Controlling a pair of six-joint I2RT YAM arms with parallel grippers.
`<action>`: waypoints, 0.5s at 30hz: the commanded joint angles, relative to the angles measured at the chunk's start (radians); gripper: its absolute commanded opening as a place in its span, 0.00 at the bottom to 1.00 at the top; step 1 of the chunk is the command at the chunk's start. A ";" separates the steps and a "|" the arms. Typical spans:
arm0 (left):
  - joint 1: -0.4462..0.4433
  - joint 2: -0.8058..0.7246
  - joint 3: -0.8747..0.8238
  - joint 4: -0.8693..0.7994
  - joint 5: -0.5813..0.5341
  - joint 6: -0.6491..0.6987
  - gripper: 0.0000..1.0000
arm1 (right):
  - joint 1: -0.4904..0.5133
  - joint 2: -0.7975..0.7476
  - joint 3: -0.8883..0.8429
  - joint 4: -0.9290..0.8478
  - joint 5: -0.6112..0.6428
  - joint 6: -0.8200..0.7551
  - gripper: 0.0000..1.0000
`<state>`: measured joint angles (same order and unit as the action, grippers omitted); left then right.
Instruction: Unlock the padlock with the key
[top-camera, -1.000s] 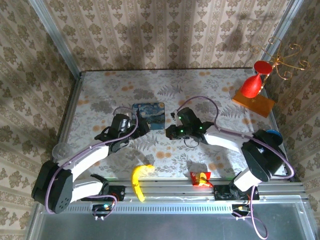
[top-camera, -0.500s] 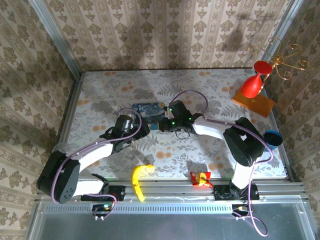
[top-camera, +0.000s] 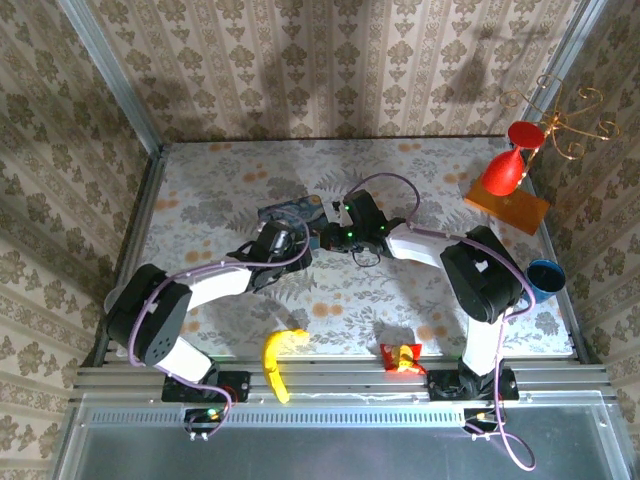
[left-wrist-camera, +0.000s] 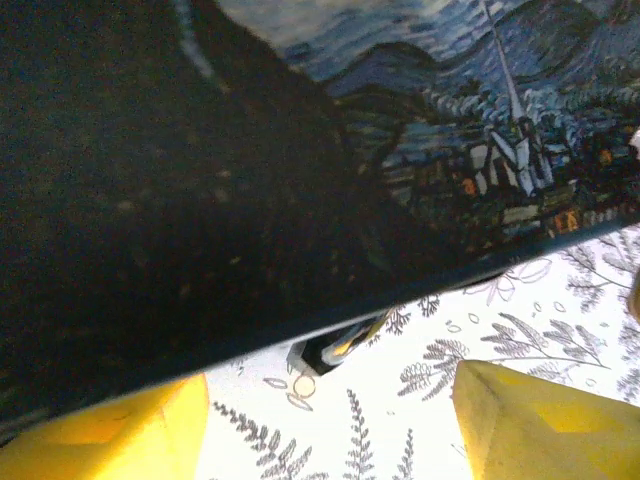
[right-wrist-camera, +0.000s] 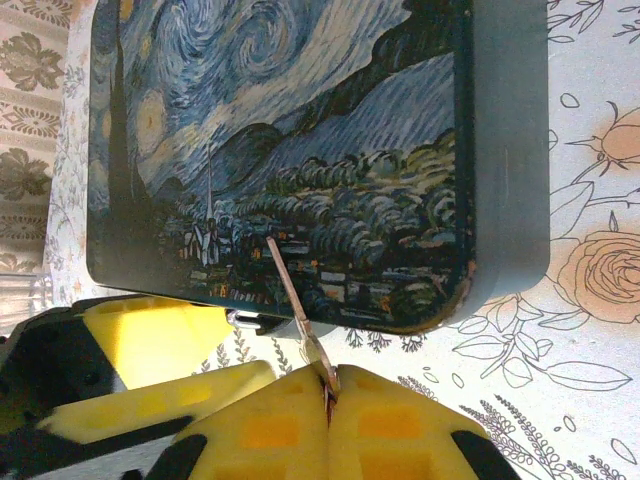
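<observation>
Our left hand (left-wrist-camera: 325, 405) stands open astride the padlock (left-wrist-camera: 335, 347) at the box's (right-wrist-camera: 300, 120) edge, while our right hand (right-wrist-camera: 327, 388), clamped on the key (right-wrist-camera: 290, 290), has the padlock at ten o'clock, the shaft aiming eleven o'clock over the lid.

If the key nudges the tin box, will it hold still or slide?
The tin box lies flat and low, so it probably slides rather than tips. Its painted metal shell suggests it is light. The left gripper, fingers apart at its edge, might brace it.
</observation>
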<state>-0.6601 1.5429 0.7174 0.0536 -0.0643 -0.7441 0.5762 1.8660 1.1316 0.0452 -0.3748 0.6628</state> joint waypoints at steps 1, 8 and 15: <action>-0.035 0.032 0.047 -0.027 -0.153 0.014 0.66 | -0.007 -0.020 -0.009 -0.013 -0.002 0.012 0.00; -0.052 0.106 0.073 0.003 -0.176 0.020 0.61 | -0.027 -0.159 -0.116 -0.013 0.037 0.018 0.00; -0.057 0.166 0.102 0.026 -0.159 0.021 0.61 | -0.047 -0.305 -0.222 -0.035 0.093 0.023 0.00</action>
<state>-0.7074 1.6829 0.7845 0.0616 -0.2047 -0.7383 0.5369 1.6157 0.9428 0.0338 -0.3260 0.6716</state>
